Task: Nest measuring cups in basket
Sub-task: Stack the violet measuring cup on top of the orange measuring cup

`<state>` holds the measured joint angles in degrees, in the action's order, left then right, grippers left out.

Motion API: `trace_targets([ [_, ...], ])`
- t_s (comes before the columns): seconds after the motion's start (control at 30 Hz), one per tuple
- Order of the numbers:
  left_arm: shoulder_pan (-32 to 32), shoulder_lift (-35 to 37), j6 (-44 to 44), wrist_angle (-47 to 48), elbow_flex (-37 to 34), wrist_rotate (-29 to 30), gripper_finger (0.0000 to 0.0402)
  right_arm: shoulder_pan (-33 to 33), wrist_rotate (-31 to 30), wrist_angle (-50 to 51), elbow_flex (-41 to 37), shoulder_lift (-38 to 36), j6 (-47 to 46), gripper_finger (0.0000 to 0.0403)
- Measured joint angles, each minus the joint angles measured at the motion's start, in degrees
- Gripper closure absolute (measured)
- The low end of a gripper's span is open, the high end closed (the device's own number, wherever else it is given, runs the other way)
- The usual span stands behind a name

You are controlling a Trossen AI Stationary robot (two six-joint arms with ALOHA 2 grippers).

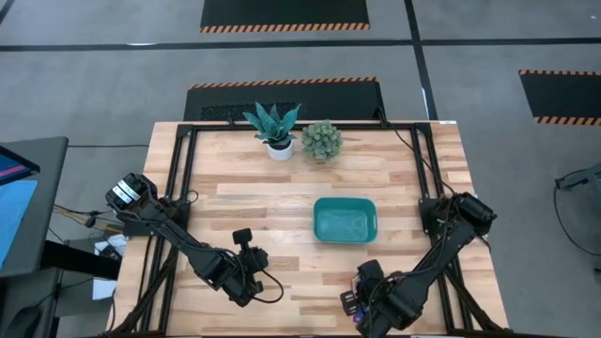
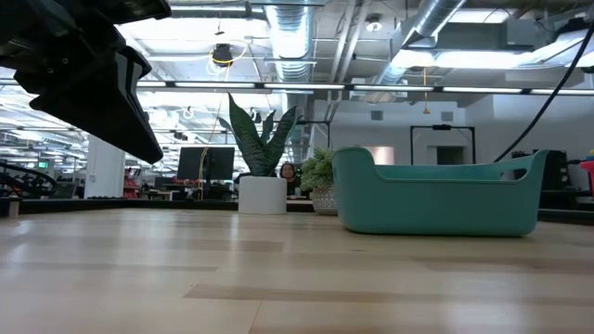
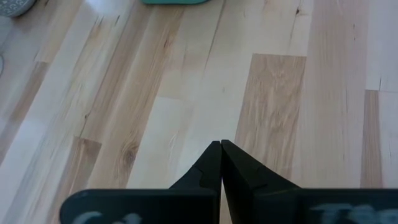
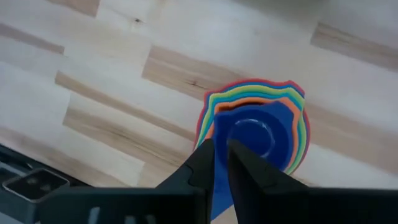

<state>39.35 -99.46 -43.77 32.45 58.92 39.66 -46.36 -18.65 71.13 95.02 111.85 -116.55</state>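
At the lower right of the high view, the right gripper (image 4: 221,152) hangs over the nested measuring cups (image 4: 258,134), its fingers slightly parted around the blue handle. At lower centre-left, the left gripper (image 3: 221,149) is pressed together over bare table (image 1: 244,202). Mid-frame lies the teal basket (image 1: 345,220); beyond it, two potted plants (image 1: 293,131).
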Motion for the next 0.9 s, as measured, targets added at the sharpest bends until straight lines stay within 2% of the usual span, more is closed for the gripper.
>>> trace_targets([
  [0.23,0.0,0.0,1.2,-0.5,0.0,-1.8,0.0402,-0.4,-1.2,-0.2,1.6,-0.9,18.8,0.0337],
  [0.4,-0.1,0.0,4.9,-5.4,0.0,-1.9,0.0401,-6.9,-1.1,-3.3,1.0,-0.9,27.2,0.0337],
  [0.47,-0.9,0.0,9.3,-11.5,0.0,-2.9,0.0402,-10.3,-3.0,-3.8,0.3,-0.9,26.9,0.0337],
  [0.57,-3.8,-1.0,18.0,-24.3,0.3,-11.0,0.0402,-15.7,-6.6,-2.5,0.0,-0.9,21.6,0.0337],
  [0.63,-5.8,-2.9,21.6,-29.4,1.9,-14.3,0.0401,-19.0,-9.6,-0.2,0.0,-0.9,15.8,0.0337],
  [0.73,-8.6,-8.1,24.7,-27.8,7.9,-15.8,0.0401,-23.1,-13.6,3.7,0.0,-0.7,8.1,0.0337],
  [0.9,-10.6,-18.1,32.8,-24.6,22.0,-16.6,0.0402,-25.3,-13.7,7.1,0.0,1.7,6.0,0.0337],
])
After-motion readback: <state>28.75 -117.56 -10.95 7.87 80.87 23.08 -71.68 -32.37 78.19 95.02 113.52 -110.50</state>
